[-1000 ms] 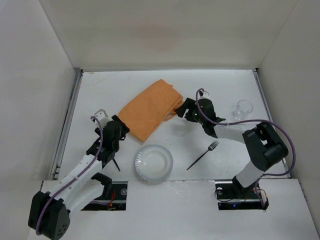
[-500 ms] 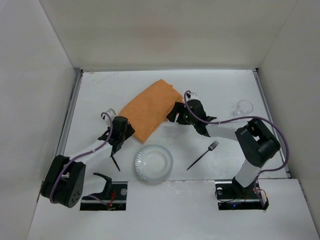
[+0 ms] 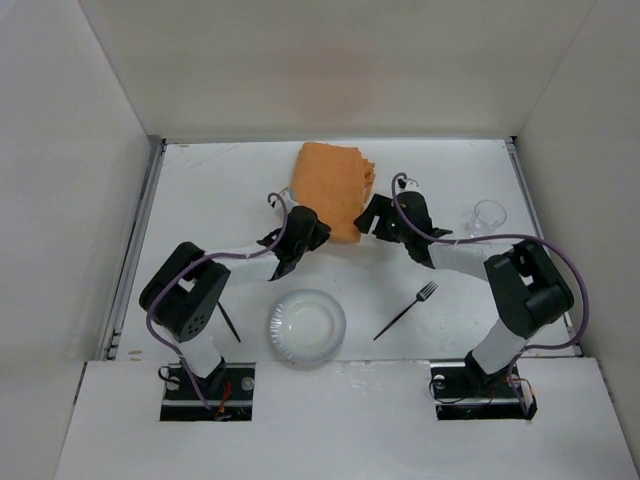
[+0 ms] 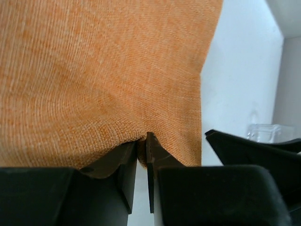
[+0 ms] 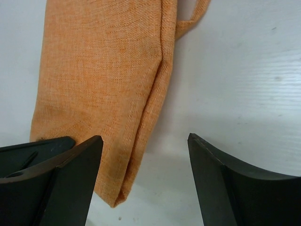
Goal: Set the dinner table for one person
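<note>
The orange placemat point(image 3: 335, 185) lies folded into a narrow shape at the back middle of the dinner table point(image 3: 200, 190). My left gripper point(image 3: 300, 236) is shut on the placemat's near left edge; in the left wrist view the cloth point(image 4: 99, 70) bunches between the pinching jaws of that gripper point(image 4: 143, 141). My right gripper point(image 3: 374, 216) stands open at the placemat's near right side. In the right wrist view the folded corner of the placemat point(image 5: 103, 80) reaches in between the spread fingers of the right gripper point(image 5: 145, 139), beside the left finger.
A clear plate point(image 3: 306, 327) sits near the front middle. A black fork point(image 3: 405, 310) lies to its right. A black knife point(image 3: 230, 322) shows left of the plate, partly under my left arm. A clear glass point(image 3: 488, 217) stands at the right.
My left gripper has swept right along the placemat's near edge and shut on it. The placemat has turned and bunched into a narrower shape further back. The right gripper stayed open beside it.
</note>
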Robot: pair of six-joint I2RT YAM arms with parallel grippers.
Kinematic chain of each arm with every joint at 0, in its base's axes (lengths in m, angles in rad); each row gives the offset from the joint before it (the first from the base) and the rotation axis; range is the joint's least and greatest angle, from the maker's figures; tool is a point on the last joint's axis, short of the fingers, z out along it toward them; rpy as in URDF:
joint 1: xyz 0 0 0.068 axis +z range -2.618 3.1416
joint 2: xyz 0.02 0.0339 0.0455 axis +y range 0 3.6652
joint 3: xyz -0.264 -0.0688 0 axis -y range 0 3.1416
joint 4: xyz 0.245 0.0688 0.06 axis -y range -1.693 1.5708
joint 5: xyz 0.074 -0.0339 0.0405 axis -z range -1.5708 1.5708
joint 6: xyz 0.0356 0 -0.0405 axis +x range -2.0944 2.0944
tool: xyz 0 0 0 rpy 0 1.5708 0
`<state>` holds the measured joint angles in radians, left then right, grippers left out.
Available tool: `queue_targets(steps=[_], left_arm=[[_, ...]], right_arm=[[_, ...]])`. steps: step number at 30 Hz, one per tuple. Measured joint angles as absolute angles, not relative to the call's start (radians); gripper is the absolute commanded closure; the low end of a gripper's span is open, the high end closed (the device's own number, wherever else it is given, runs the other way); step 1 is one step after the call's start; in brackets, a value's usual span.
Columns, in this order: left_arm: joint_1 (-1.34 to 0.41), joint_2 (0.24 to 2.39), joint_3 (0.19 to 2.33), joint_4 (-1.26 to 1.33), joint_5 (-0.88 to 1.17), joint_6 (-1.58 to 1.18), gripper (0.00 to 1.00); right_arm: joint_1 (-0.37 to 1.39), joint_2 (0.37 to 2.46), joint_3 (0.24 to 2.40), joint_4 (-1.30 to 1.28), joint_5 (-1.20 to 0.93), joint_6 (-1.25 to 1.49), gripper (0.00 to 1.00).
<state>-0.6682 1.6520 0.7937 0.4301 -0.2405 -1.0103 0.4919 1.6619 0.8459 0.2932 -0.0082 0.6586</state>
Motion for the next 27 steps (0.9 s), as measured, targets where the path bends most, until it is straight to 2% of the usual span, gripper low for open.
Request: queue_targets(steps=[11,19,24,27], left_arm=[[-0.633,1.694,0.810,0.499,-0.207,-1.056,0.90],[-0.651,1.694,0.791,0.528,-0.202,-1.072,0.89],[-0.662,1.691,0.773,0.540,-0.202,-1.079,0.89],[-0.669,1.681,0.753,0.547,-0.203,-1.082,0.85]], right_arm=[[0.476,1.677,0.844,0.285,-0.049,0.756,0.22],[0.508,1.731,0.785,0.430,-0.099,0.925,0.27],[0.516,1.786,0.783,0.515,-0.118,1.011,0.47],[0.517,1.807,0.783,0.552,-0.125,1.047,0.67]])
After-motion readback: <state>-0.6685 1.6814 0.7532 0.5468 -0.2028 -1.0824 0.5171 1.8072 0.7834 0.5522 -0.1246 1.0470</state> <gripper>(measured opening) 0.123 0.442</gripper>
